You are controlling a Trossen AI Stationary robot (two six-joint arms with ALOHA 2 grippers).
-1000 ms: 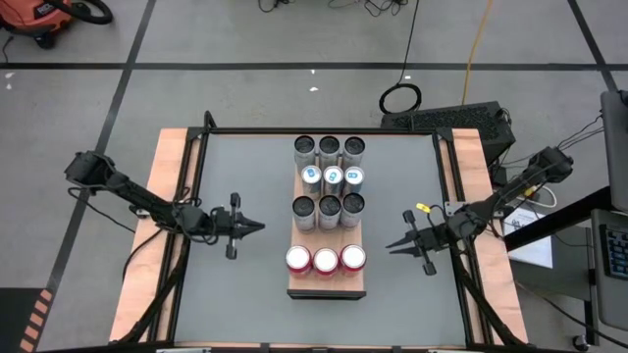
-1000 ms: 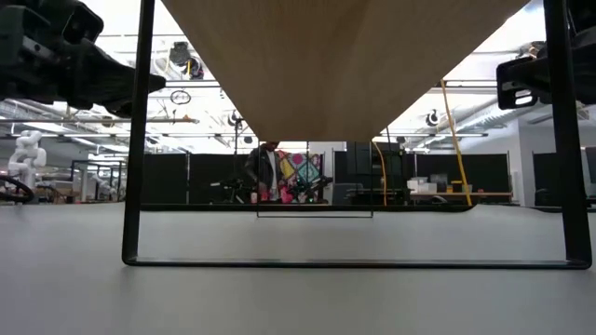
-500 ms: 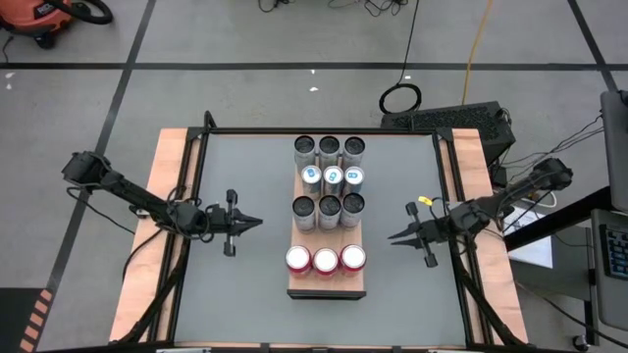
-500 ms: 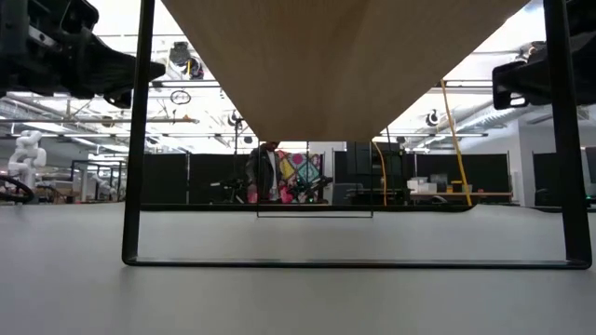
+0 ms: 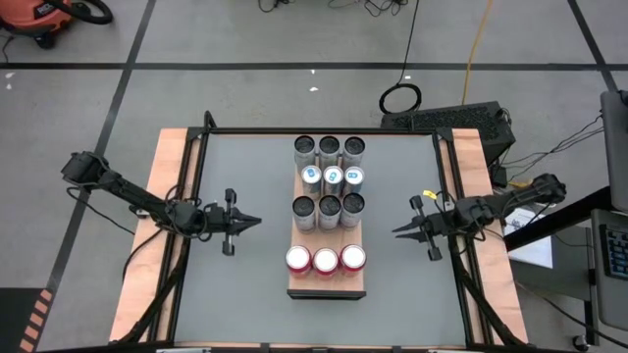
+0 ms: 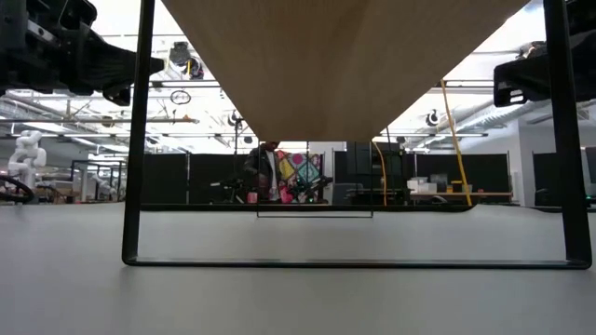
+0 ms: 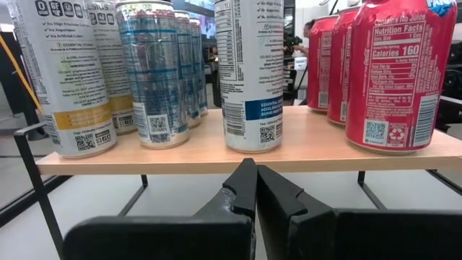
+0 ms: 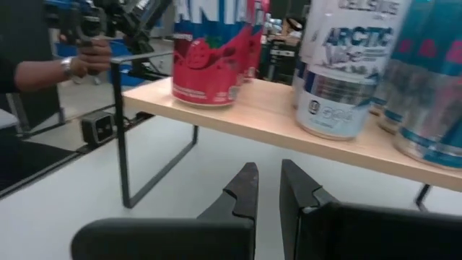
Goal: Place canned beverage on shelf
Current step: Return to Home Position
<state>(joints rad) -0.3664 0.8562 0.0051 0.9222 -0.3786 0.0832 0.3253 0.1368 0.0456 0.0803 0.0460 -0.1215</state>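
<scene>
I see both pincers empty, left pincer (image 5: 253,222) pressed together, right pincer (image 5: 400,231) barely parted. Those red cans (image 5: 326,260) on the shelf (image 5: 327,285) look smooth, rigid, probably heavy; I'd grip mid-body.

A light-brown wood-grain shelf (image 5: 327,284) with thin black metal legs stands on a plain grey tabletop (image 5: 245,284) edged with pale wooden strips (image 5: 167,206). On it, three red cans (image 5: 326,260) with white tops and white label text form the nearest row, then come silver-grey cans with dark tops (image 5: 329,208), a row with blue-and-white tops (image 5: 333,176), and another dark-topped row (image 5: 329,149). Seen close, one can is white with a blue band (image 7: 249,72), another white with a yellow band (image 7: 61,76), one is striped silver-blue (image 7: 155,72), and both arms are black.
</scene>
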